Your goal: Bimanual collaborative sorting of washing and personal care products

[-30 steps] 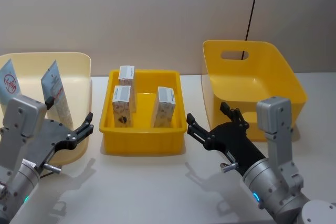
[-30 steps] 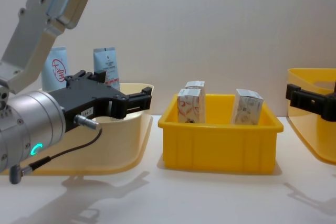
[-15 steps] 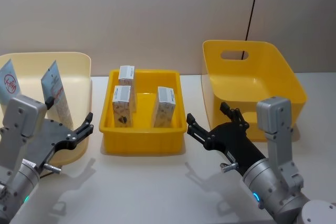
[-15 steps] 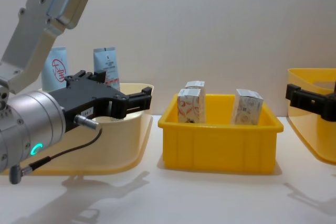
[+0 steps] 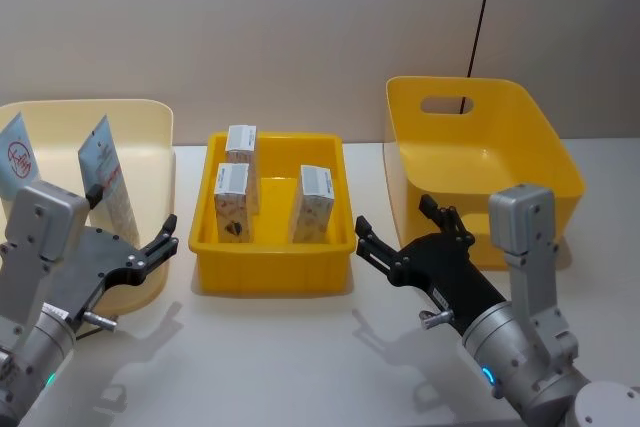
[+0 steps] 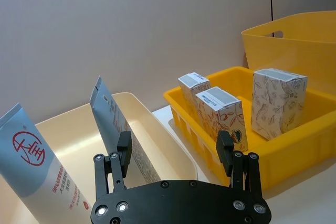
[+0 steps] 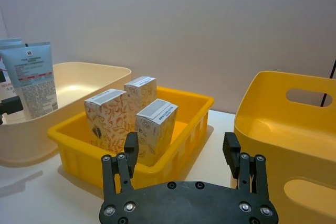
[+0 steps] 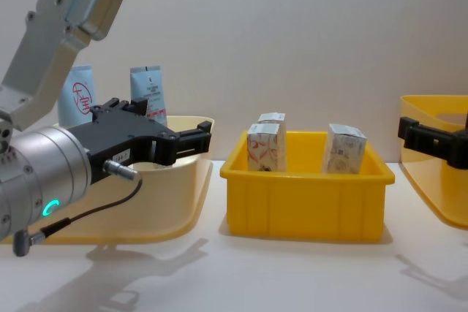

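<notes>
Three white cartons with orange-red patterns (image 5: 231,202) (image 5: 241,147) (image 5: 312,202) stand upright in the shallow yellow tray (image 5: 270,274) at the centre. Two pale blue-grey tubes lean in the cream bin (image 5: 120,112) on the left: one with a red round mark (image 5: 17,162), one with small print (image 5: 108,182). My left gripper (image 5: 132,215) hovers open over the near right corner of the cream bin, nothing between its fingers (image 6: 124,142). My right gripper (image 5: 393,215) hangs open between the tray and the deep yellow bin (image 5: 540,157), also holding nothing.
The deep yellow bin on the right has a handle slot (image 5: 446,104) and nothing inside it. Bare white table (image 5: 280,357) stretches in front of the three containers. A plain wall stands close behind them.
</notes>
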You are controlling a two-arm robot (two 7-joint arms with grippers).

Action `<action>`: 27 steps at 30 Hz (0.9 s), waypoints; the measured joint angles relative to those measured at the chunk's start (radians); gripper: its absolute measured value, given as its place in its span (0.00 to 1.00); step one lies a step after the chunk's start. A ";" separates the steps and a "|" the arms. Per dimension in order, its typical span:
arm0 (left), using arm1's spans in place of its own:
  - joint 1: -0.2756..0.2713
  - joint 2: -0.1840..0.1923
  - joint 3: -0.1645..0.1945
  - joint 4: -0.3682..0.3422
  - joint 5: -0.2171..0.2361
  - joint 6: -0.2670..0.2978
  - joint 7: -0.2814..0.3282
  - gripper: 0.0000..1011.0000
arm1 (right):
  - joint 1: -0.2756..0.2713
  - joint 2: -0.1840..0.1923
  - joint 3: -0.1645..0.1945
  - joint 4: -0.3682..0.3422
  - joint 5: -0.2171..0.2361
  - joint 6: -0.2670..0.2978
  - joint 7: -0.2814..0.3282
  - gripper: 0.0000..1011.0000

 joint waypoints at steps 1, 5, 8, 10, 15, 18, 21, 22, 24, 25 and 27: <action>0.000 0.000 0.000 0.000 0.000 0.000 0.000 0.99 | 0.000 0.000 0.000 0.000 0.000 0.000 0.000 0.99; 0.000 0.000 0.000 0.000 0.000 0.000 0.000 0.99 | 0.000 0.000 0.000 0.000 0.000 0.000 0.000 0.99; 0.000 0.000 0.000 0.000 0.000 0.000 0.000 0.99 | 0.000 0.000 0.000 0.000 0.000 0.000 0.000 0.99; 0.000 0.000 0.000 0.000 0.000 0.000 0.000 0.99 | 0.000 0.000 0.000 0.000 0.000 0.000 0.000 0.99; 0.000 0.000 0.000 0.000 0.000 0.000 0.000 0.99 | 0.000 0.000 0.000 0.000 0.000 0.000 0.000 0.99; 0.000 0.000 0.000 0.000 0.000 0.000 0.000 0.99 | 0.000 0.000 0.000 0.000 0.000 0.000 0.000 0.99; 0.000 0.000 0.000 0.000 0.000 0.000 0.000 0.99 | 0.000 0.000 0.000 0.000 0.000 0.000 0.000 0.99; 0.000 0.000 0.000 0.000 0.000 0.000 0.000 0.99 | 0.000 0.000 0.000 0.000 0.000 0.000 0.000 0.99; 0.000 0.000 -0.001 0.000 0.000 0.000 0.000 0.99 | 0.000 0.000 0.000 0.000 0.000 0.000 0.000 0.99; 0.001 0.001 -0.002 0.000 -0.001 0.000 -0.001 0.99 | 0.000 0.000 0.000 0.000 0.000 0.000 0.000 0.99; 0.002 0.003 -0.005 -0.001 -0.002 0.000 -0.004 0.99 | 0.000 0.000 0.000 0.000 0.000 0.000 0.000 0.99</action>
